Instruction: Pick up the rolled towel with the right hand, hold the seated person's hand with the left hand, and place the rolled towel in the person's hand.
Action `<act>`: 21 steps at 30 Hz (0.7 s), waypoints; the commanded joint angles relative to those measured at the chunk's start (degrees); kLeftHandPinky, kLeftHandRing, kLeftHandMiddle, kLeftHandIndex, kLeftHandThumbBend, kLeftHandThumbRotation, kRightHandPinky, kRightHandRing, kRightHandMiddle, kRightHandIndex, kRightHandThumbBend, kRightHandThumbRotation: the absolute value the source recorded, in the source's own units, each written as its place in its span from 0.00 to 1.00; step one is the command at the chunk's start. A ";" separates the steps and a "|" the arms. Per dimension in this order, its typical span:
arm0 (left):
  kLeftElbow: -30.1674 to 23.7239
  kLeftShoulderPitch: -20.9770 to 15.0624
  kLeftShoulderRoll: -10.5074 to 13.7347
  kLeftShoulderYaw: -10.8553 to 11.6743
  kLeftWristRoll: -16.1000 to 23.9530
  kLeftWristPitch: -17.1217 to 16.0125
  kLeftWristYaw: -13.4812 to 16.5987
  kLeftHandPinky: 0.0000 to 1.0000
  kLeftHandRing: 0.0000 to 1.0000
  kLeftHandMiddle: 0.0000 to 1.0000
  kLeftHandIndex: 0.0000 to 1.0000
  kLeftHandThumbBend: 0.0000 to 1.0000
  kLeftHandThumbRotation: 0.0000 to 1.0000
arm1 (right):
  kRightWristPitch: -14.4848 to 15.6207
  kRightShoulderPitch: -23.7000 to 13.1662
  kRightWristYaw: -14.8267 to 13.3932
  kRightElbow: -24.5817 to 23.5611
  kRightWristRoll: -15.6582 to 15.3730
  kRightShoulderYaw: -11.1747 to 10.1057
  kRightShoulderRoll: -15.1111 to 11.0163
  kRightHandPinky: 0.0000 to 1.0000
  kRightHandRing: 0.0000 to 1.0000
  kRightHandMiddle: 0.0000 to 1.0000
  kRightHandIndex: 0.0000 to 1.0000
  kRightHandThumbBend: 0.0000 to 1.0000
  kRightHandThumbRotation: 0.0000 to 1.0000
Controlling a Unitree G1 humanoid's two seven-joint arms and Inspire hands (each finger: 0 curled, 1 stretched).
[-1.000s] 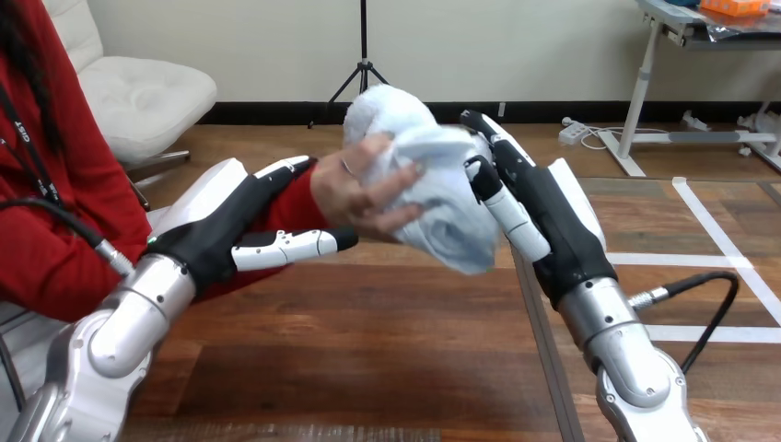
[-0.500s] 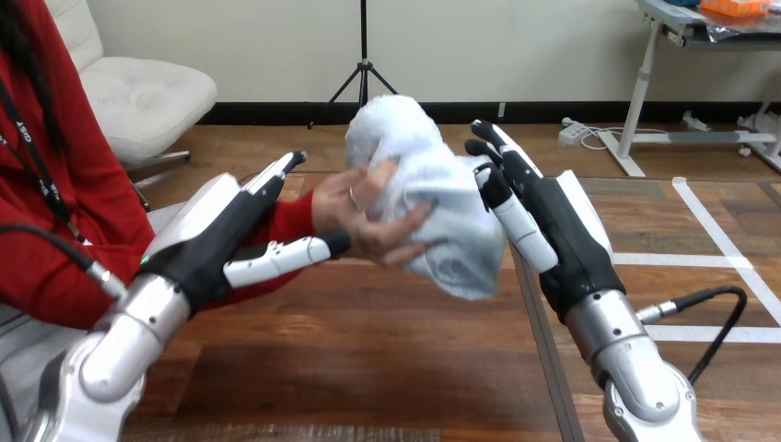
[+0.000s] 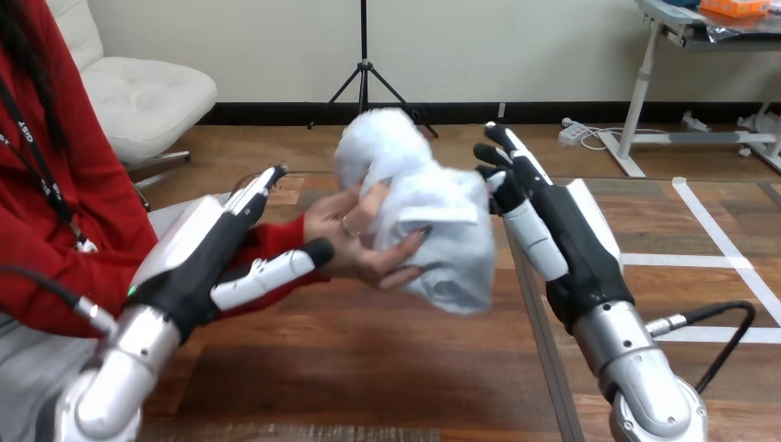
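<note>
Rolled towel [image 3: 419,212] lies in person's hand [image 3: 355,249], fingers curled under it. Right hand [image 3: 562,235] spread, straight fingers just beside towel's right flank. Left hand [image 3: 207,262] relaxed open, flanking red sleeve [image 3: 276,235]. Towel likely soft, light, squashy, roll loose; best gripped round middle.

Robot hands: two, left hand [image 3: 204,260] and right hand [image 3: 564,241]. Rolled towel [image 3: 425,219]: one. Person's hand [image 3: 353,245]: one.

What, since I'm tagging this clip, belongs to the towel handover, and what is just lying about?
Job: rolled towel, person's hand holding it, left robot hand, right robot hand.
Just there: wooden table.
</note>
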 commanded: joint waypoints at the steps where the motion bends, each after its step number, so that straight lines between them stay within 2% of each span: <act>1: -2.87 0.55 -1.60 1.17 0.97 -2.65 4.28 1.00 1.00 1.00 1.00 1.00 1.00 | 0.31 -0.57 -0.07 -4.64 1.58 -1.56 0.38 0.88 0.93 0.95 0.99 1.00 1.00; 5: -2.97 2.00 -3.37 1.55 1.00 -3.18 7.33 1.00 1.00 1.00 1.00 1.00 1.00 | 0.41 0.24 -0.25 -5.56 2.43 -1.84 0.79 0.90 0.94 0.95 0.99 1.00 1.00; 11: -3.45 4.51 -7.32 2.32 -0.73 -4.33 12.20 1.00 1.00 1.00 1.00 1.00 1.00 | 1.42 1.83 -0.21 -7.69 4.41 -2.21 1.30 0.91 0.94 0.95 0.99 1.00 1.00; 17: -2.94 6.60 -10.60 2.97 -2.62 -7.94 15.87 1.00 0.99 0.99 0.97 1.00 1.00 | 2.68 3.80 -0.63 -10.56 5.44 -2.30 1.81 0.91 0.94 0.95 0.99 1.00 1.00; 21: -2.20 7.93 -12.55 3.42 -4.48 -12.08 17.39 1.00 0.98 0.98 0.96 0.97 1.00 | 3.77 5.40 -0.69 -12.69 6.98 -2.61 2.67 0.92 0.94 0.95 0.99 1.00 1.00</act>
